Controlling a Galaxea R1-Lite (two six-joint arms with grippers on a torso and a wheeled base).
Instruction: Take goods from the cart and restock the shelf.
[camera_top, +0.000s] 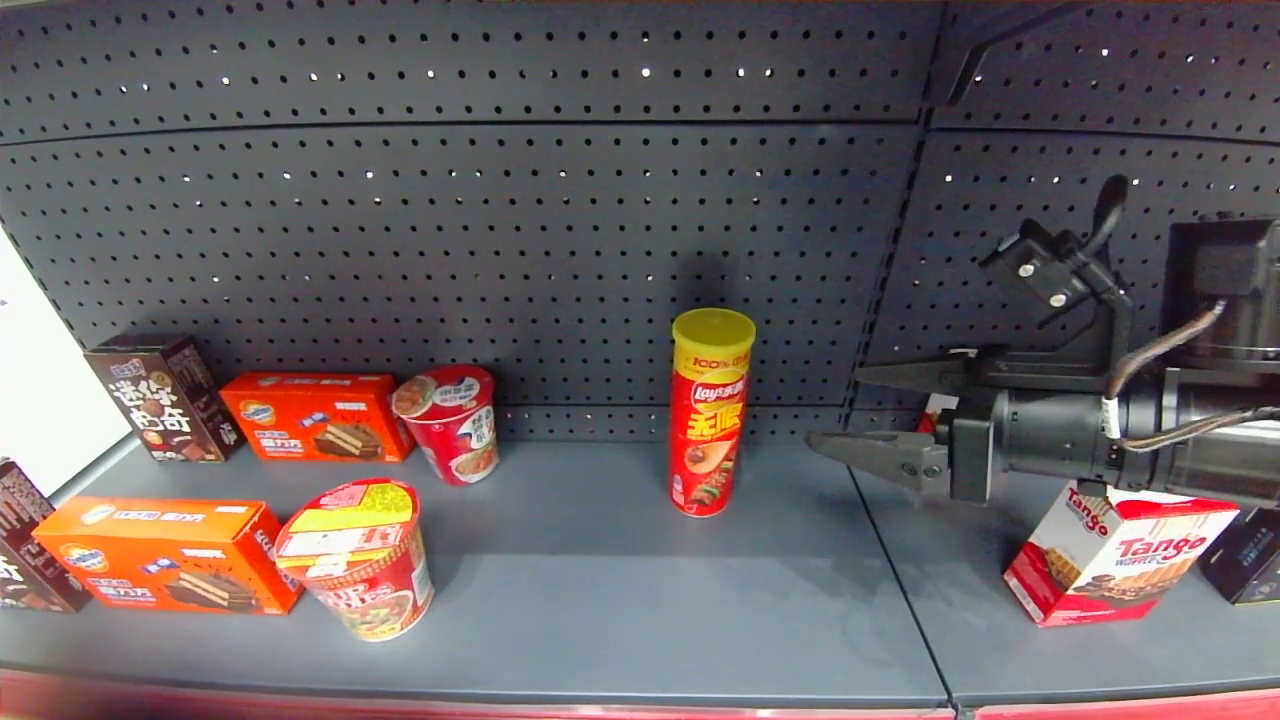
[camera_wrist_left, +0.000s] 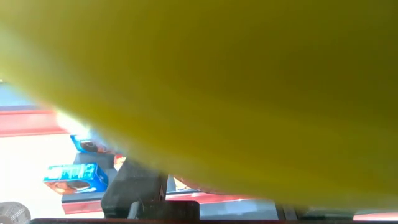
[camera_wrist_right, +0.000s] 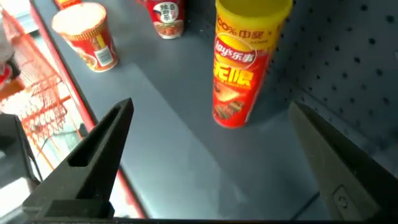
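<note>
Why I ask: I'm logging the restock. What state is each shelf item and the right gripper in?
chips can: upright, lid on, not held.
right gripper: jaws open, empty.
front cup noodles: lid on.
rear cup noodles: lid on.
wafer box: closed.

Shelf (camera_top: 620, 600): chips can (camera_top: 709, 415) stands upright mid-shelf, close before the pegboard back panel (camera_top: 500, 250), well apart from the other goods.

Back row, left of the can: noodle cup (camera_top: 450, 420), then flat box (camera_top: 315, 415), then tall carton (camera_top: 165, 397) farthest left.

Front row, near the shelf edge: second noodle cup (camera_top: 358, 555), second flat box (camera_top: 165, 555) just beside it on its left.

Right of the can: right gripper (camera_top: 835, 410) above the shelf, not touching the can. Wafer box (camera_top: 1115, 550) on the shelf farther right.
</note>
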